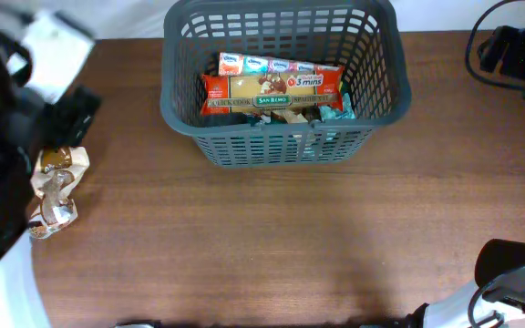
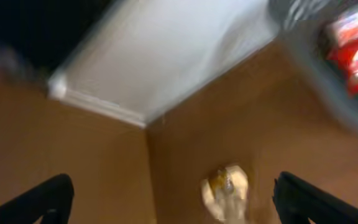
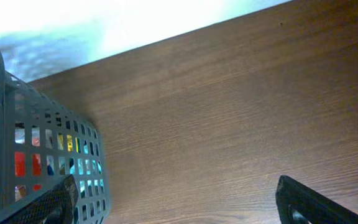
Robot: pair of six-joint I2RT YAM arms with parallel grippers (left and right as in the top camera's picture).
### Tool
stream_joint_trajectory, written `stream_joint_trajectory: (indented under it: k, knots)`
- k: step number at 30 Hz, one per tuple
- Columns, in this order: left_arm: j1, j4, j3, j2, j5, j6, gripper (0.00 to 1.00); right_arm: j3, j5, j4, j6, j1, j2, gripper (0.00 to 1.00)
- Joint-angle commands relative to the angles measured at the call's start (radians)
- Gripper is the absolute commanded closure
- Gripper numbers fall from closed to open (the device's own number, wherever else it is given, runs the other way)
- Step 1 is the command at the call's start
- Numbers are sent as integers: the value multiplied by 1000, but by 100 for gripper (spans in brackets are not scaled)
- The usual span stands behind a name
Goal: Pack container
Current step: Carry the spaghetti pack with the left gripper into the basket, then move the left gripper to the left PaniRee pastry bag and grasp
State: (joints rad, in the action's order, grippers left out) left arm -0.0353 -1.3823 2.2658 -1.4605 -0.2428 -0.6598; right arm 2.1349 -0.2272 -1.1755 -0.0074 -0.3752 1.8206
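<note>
The container (image 1: 281, 150), a dark grey lattice basket, stands at 12 o'clock on the table (image 1: 290, 246), its far rim at the table's back edge. Inside it a red pasta packet (image 1: 272, 91) lies lengthwise, with a row of small tissue packs (image 1: 262, 65) just behind it and a teal packet (image 1: 335, 111) at its 4 o'clock end.

The table is dark brown wood grain, bare across its middle and near side. Beyond the far edge the surroundings are plain white. The left wrist view, much blurred, shows a pale surface edged by a white strip, with darkness past it.

At 9 o'clock, well apart from the basket, a crumpled tan and white packet (image 1: 57, 187) lies on the wood, partly under the blurred left arm (image 1: 7, 137). The left gripper (image 2: 173, 186) hangs above that packet, its fingers (image 2: 48, 199) spread wide and holding nothing.

The right arm (image 1: 518, 50) sits at 2 o'clock. The right gripper (image 3: 176, 193) is likewise spread and empty, its fingers (image 3: 303, 202) over bare wood with the basket wall at its 9 o'clock.
</note>
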Motion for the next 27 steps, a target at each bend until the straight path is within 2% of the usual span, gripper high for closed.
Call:
stream_joint_trajectory:
  k: [1, 5, 10, 18, 27]
  knots:
    - [-193, 43, -343, 37, 45, 146, 3, -3, -5, 1, 2, 2, 4, 1]
    - [-359, 158, -625, 34, 97, 216, 3, -3, -5, 1, 2, 2, 4, 1]
    - [-458, 339, -843, -13, 89, 221, 5, -3, -5, 1, 2, 2, 4, 1]
    - [-535, 406, -871, -200, 179, 248, 8, -3, -5, 1, 2, 2, 4, 1]
    - [-536, 482, -871, -414, 171, 275, 9, -3, -5, 1, 2, 2, 4, 1]
